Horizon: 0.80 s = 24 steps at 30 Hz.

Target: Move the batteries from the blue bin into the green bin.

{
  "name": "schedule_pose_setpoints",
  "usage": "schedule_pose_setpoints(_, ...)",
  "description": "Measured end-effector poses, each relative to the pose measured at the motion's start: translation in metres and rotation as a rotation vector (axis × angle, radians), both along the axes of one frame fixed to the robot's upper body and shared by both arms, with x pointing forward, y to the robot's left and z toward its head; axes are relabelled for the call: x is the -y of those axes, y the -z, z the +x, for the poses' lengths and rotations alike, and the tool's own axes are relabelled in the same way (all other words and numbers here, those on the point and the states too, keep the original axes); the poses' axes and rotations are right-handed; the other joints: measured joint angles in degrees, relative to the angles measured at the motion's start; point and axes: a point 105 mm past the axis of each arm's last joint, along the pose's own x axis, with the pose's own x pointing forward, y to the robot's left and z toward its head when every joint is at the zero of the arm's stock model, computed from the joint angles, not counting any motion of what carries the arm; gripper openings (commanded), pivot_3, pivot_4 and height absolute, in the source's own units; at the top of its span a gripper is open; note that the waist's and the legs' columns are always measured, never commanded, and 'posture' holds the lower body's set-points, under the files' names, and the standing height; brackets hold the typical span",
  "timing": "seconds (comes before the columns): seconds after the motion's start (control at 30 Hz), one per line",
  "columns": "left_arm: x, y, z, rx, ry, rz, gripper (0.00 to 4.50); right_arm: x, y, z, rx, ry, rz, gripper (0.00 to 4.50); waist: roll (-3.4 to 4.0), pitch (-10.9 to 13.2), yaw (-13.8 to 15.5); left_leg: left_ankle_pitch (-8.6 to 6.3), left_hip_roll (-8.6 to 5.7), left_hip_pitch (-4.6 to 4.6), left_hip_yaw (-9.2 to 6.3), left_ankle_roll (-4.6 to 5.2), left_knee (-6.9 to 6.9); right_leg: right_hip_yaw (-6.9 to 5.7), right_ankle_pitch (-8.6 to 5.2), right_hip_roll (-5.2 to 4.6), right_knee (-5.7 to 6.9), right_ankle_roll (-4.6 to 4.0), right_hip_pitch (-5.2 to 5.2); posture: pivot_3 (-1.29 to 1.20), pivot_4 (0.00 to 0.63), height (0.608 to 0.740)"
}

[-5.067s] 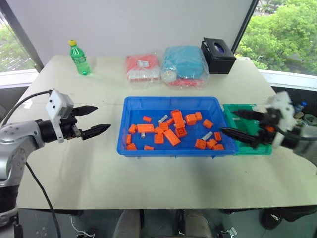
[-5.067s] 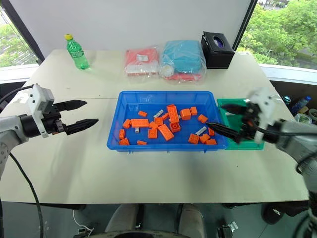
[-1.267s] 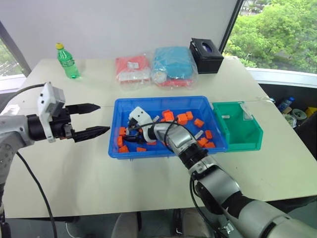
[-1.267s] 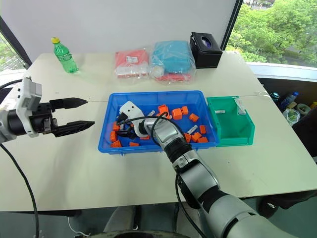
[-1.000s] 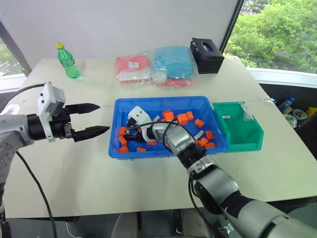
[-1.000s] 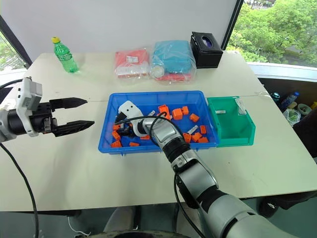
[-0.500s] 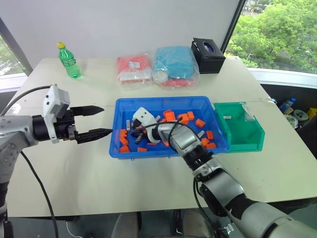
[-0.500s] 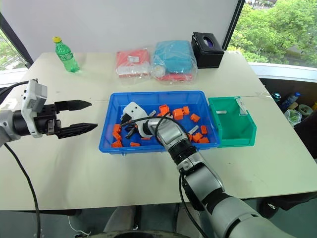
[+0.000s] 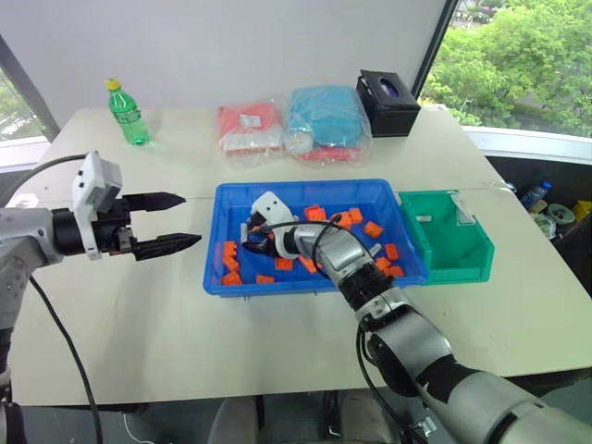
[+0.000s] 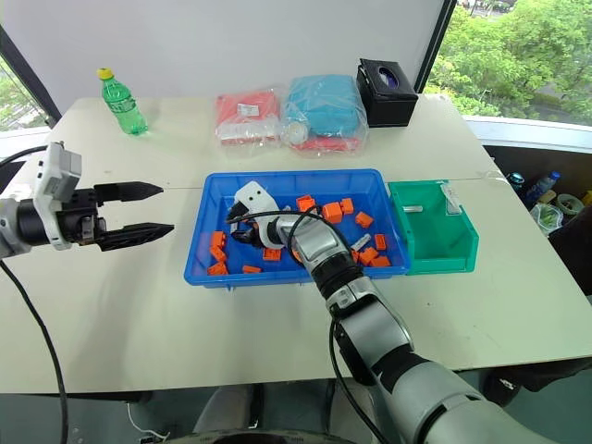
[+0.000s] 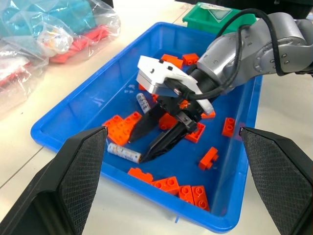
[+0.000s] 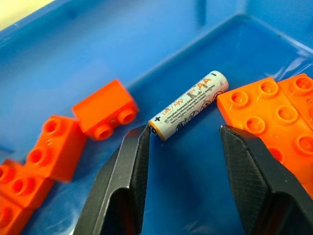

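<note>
My right gripper [image 12: 183, 147] reaches into the left half of the blue bin [image 9: 388, 190] at centre frame, fingers parted and empty, one fingertip [image 12: 142, 134] touching the end of an AA battery [image 12: 189, 105] lying on the floor among orange blocks [image 12: 102, 115]. My left gripper [image 9: 171, 220] hovers wide open over the table [image 9: 185, 314] at left. The green bin [image 9: 467, 259] sits just right of the blue one

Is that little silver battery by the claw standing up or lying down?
Lying down: the silver AA battery rests lengthwise on the blue plastic bin's floor, label showing.
</note>
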Motion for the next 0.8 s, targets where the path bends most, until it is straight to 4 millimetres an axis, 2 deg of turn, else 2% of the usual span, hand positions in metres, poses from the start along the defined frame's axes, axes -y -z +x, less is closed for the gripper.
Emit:
schedule_pose_setpoints(0.23, -0.002, 0.004, -0.002, -0.013, -0.008, 0.002, 4.50, -0.004, -0.002, 0.008, -0.009, 0.040, 0.021, 2.27, 0.00, 0.0, 0.0, 0.00, 0.01, 0.00, -0.01, 0.00, 0.00, 0.00, 0.00, 0.01, 0.01, -0.01, -0.01, 0.00, 0.150, 0.723)
schedule_pose_setpoints(0.53, -0.002, 0.005, -0.003, -0.003, -0.016, 0.012, 4.50, -0.014, -0.005, -0.001, -0.099, 0.040, 0.072, 2.27, 0.00, 0.0, -0.1, 0.00, 0.02, -0.01, -0.01, 0.00, -0.02, 0.00, 0.01, 0.01, 0.01, -0.01, -0.03, 0.00, 0.150, 0.723)
schedule_pose_setpoints(0.6, -0.002, 0.003, -0.003, 0.008, -0.020, 0.012, 4.50, -0.015, -0.005, -0.005, -0.107, 0.035, 0.075, 2.79, 0.00, 0.0, -0.1, 0.00, 0.02, -0.02, -0.01, 0.00, -0.02, 0.00, 0.00, 0.01, 0.00, -0.01, -0.04, 0.00, 0.150, 0.723)
schedule_pose_setpoints(0.7, -0.003, 0.002, -0.002, 0.016, -0.023, 0.012, 4.50, -0.016, -0.006, -0.006, -0.092, 0.040, 0.067, 4.16, 0.00, 0.0, -0.1, 0.00, 0.02, -0.02, -0.01, -0.01, -0.02, 0.00, 0.00, 0.00, 0.00, 0.00, -0.05, 0.00, 0.150, 0.723)
schedule_pose_setpoints(0.73, -0.003, 0.002, -0.002, 0.016, -0.023, 0.012, 4.50, -0.015, -0.006, -0.006, -0.086, 0.049, 0.063, 4.48, 0.00, 0.0, -0.1, 0.00, 0.02, -0.02, -0.01, -0.01, -0.02, 0.00, 0.00, 0.01, 0.01, 0.00, -0.06, 0.00, 0.150, 0.723)
schedule_pose_setpoints(0.8, -0.003, 0.002, -0.002, 0.017, -0.023, 0.013, 4.50, -0.016, -0.006, -0.005, -0.079, 0.063, 0.062, 4.48, 0.00, 0.0, -0.3, 0.00, 0.04, 0.00, 0.00, -0.01, -0.05, 0.00, 0.00, 0.02, 0.02, 0.00, -0.10, 0.00, 0.150, 0.723)
